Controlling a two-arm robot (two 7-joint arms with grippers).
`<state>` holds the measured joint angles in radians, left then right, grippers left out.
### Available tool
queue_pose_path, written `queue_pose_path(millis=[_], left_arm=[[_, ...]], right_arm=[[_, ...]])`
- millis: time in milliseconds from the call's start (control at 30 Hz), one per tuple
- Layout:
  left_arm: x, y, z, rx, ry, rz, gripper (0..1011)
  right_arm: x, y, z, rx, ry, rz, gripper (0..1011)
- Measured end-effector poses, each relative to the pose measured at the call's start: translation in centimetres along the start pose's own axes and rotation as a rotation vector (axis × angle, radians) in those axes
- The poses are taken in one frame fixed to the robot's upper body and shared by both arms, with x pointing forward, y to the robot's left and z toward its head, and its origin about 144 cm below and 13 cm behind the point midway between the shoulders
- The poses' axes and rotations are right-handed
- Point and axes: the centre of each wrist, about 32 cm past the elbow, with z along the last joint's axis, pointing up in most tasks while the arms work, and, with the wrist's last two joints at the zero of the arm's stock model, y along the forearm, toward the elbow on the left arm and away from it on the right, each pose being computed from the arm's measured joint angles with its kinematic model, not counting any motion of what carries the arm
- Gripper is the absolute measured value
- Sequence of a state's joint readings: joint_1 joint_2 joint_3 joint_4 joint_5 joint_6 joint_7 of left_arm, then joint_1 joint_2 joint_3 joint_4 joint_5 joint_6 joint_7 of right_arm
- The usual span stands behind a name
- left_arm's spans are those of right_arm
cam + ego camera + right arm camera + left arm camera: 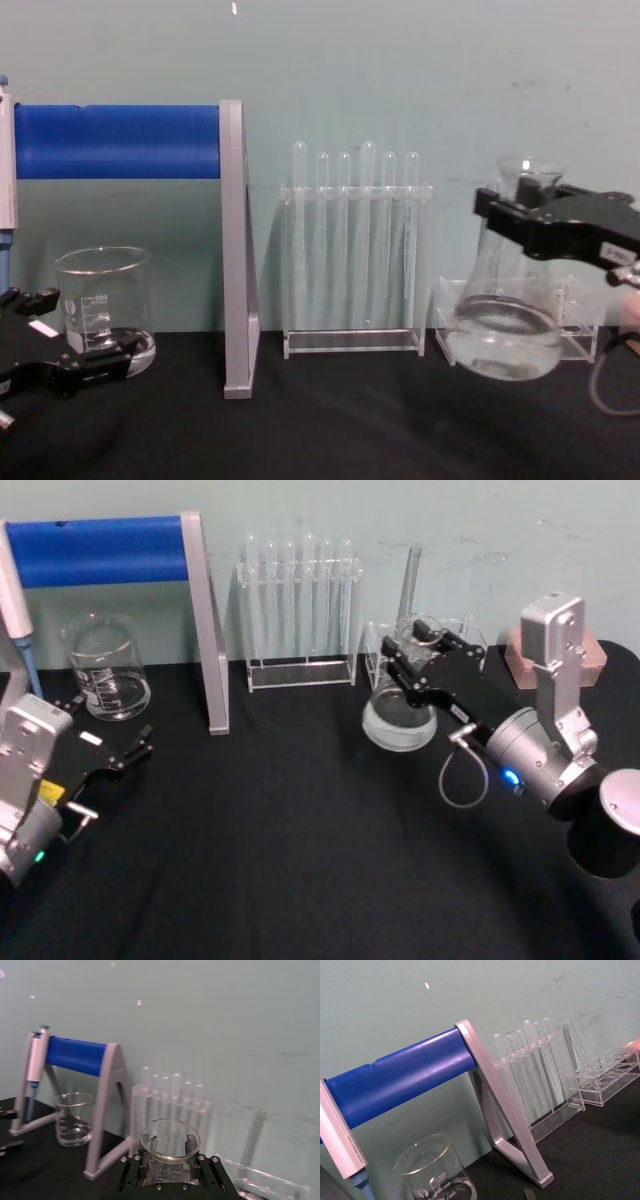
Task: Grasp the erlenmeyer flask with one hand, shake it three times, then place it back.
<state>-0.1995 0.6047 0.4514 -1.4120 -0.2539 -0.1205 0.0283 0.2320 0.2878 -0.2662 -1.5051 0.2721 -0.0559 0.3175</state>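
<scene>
The erlenmeyer flask [400, 720] is a clear cone with a little liquid in its wide base. It hangs tilted above the black table at the right. My right gripper [425, 652] is shut on its narrow neck just under the flared rim. The chest view shows the flask [505, 330] clear of the tabletop, with the black fingers [540, 222] clamped across the neck. In the right wrist view the flask's round rim [170, 1140] sits between the gripper's jaws. My left gripper [110, 728] rests open on the table at the far left, holding nothing.
A glass beaker [105, 670] stands close behind the left gripper. A pipette stand with a blue bar [100, 550] and grey leg [212, 630] is at back left. A test tube rack [298, 610] sits mid-back, with a low clear rack [575, 320] behind the flask. A brown block [520, 655] lies at far right.
</scene>
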Motion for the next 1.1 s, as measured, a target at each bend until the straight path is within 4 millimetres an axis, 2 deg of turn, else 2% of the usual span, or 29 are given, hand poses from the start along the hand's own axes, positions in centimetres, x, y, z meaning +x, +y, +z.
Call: queue_pose_path(millis=[533, 1100], left_arm=[[0.0, 0.0, 0.0, 0.000, 0.000, 0.000, 1001], [0.0, 0.0, 0.0, 0.000, 0.000, 0.000, 1001]], right_arm=[[-3.5, 0.9, 0.0, -0.002, 0.033, 0.174, 456], [-4.0, 1.1, -0.1, -0.010, 0.040, 0.202, 456]])
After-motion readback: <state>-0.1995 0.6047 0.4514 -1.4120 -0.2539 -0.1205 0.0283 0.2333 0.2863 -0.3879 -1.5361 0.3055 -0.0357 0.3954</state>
